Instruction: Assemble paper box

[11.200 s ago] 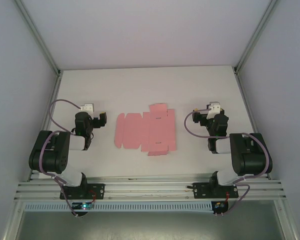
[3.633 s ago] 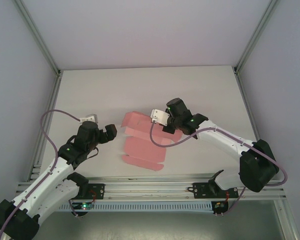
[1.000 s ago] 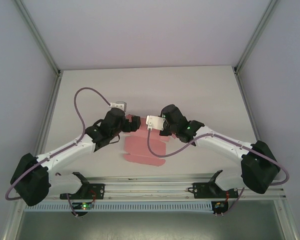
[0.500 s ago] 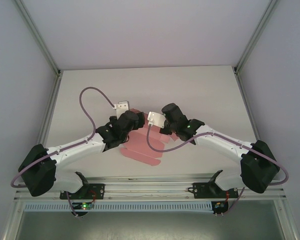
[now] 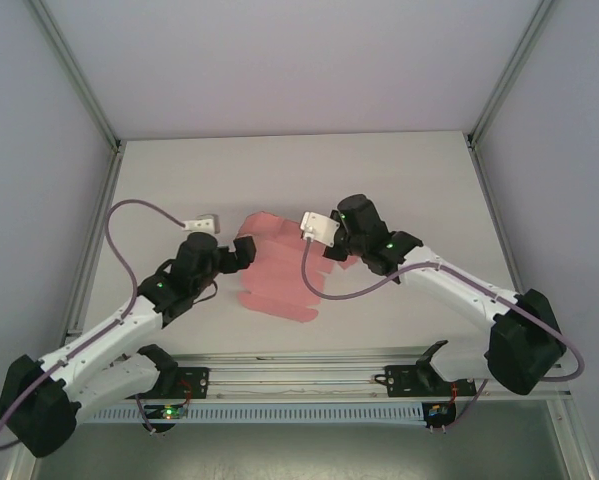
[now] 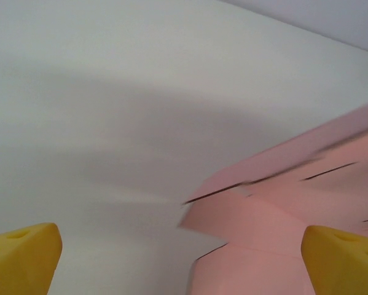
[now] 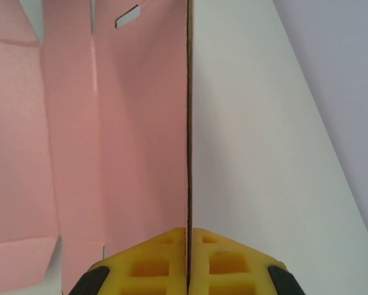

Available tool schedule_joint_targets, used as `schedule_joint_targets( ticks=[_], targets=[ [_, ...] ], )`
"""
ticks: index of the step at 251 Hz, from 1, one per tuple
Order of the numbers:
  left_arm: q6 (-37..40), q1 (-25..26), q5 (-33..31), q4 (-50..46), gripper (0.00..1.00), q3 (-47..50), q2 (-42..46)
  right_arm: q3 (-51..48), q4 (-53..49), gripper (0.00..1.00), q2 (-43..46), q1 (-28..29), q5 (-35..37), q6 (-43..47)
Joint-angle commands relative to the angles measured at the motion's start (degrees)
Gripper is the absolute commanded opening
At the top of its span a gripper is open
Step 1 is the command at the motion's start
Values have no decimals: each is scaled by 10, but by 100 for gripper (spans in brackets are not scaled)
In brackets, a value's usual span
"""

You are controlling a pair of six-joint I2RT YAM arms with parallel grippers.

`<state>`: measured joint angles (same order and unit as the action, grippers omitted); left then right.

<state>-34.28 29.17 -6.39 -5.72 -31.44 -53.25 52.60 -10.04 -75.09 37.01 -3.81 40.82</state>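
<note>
The left gripper (image 5: pixel 241 250) hovers just beside the left edge of the paper box (image 5: pixel 277 285), its yellow fingertips (image 6: pixel 21 258) spread wide apart with nothing between them. The box, thin pink card partly folded, lies near the middle of the white worktop (image 5: pixel 179 180), between the two arms. At its right side the right gripper (image 7: pixel 188 249) is clamped on one panel, whose edge stands upright in the pinch
</note>
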Motion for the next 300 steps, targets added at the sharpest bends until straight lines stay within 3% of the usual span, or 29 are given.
schedule_joint_targets(
  ticks=[1, 45, 80, 121, 203, 238, 300],
  targets=[
    [14, -58, 154, 47, 100, 31, 8, -10, 5, 3, 21, -12, -50, -10],
    [3, -125, 276, 169, 100, 84, 3, -11, 0, 3, 23, -23, -73, -17],
    [18, -134, 262, 172, 100, 78, -17, -9, -6, 3, 19, -27, -78, -24],
    [24, -135, 277, 251, 98, 86, -57, -6, -11, 3, 14, -29, -89, -26],
    [20, -137, 290, 346, 47, 94, -118, 0, -22, 3, 8, -33, -92, -37],
    [23, -137, 302, 392, 44, 112, -124, 3, -25, 3, 5, -33, -97, -40],
    [33, -137, 312, 393, 36, 113, -131, 7, -27, 3, 6, -38, -116, -45]
  ],
)
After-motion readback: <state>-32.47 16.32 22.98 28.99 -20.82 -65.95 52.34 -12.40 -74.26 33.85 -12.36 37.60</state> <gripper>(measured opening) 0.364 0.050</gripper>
